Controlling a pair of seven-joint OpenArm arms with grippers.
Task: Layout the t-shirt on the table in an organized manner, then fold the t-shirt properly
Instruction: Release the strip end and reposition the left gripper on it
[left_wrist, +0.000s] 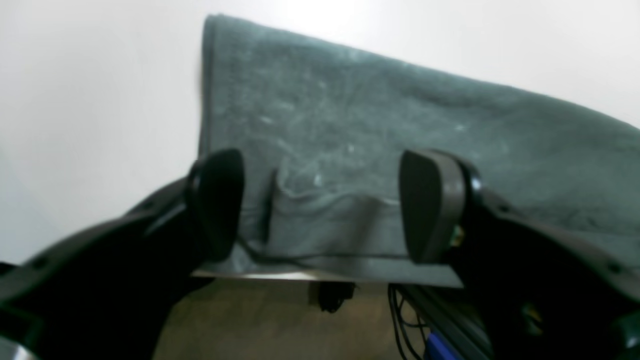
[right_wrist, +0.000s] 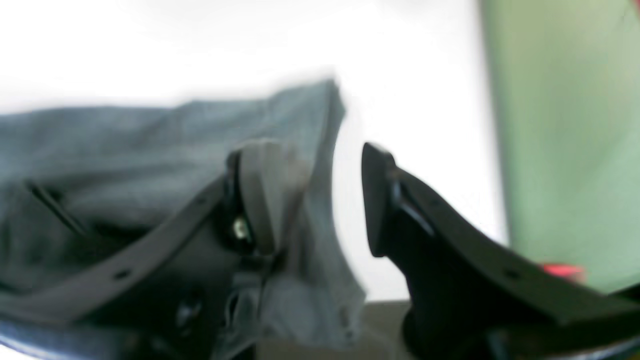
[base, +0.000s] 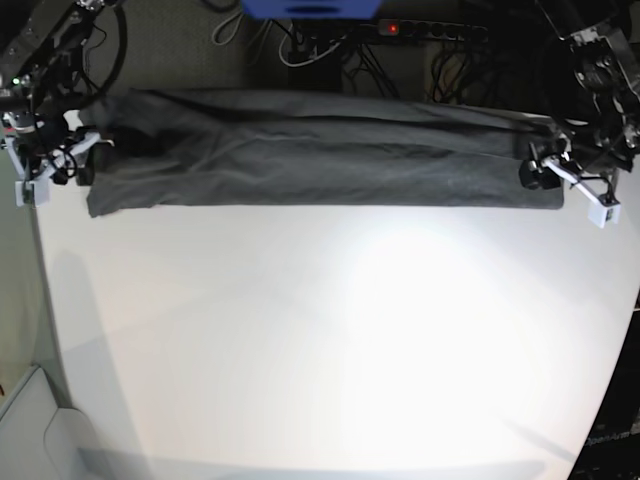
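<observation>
The dark grey t-shirt (base: 320, 160) lies folded into a long strip along the far edge of the white table (base: 320, 330). My left gripper (base: 537, 172) is at the strip's right end in the base view. In the left wrist view it (left_wrist: 322, 205) is open, its fingers (left_wrist: 430, 205) astride the cloth's hem (left_wrist: 375, 125) at the table edge. My right gripper (base: 75, 160) is at the strip's left end. In the blurred right wrist view it (right_wrist: 320, 200) is open, one finger (right_wrist: 255, 195) over the shirt's corner (right_wrist: 150, 145), the other over bare table (right_wrist: 410, 100).
Behind the table's far edge are a power strip (base: 430, 30) with a red light, cables and a blue object (base: 310, 8). The floor and cables (left_wrist: 400, 320) show below the edge. A green surface (right_wrist: 565, 125) lies beside the table.
</observation>
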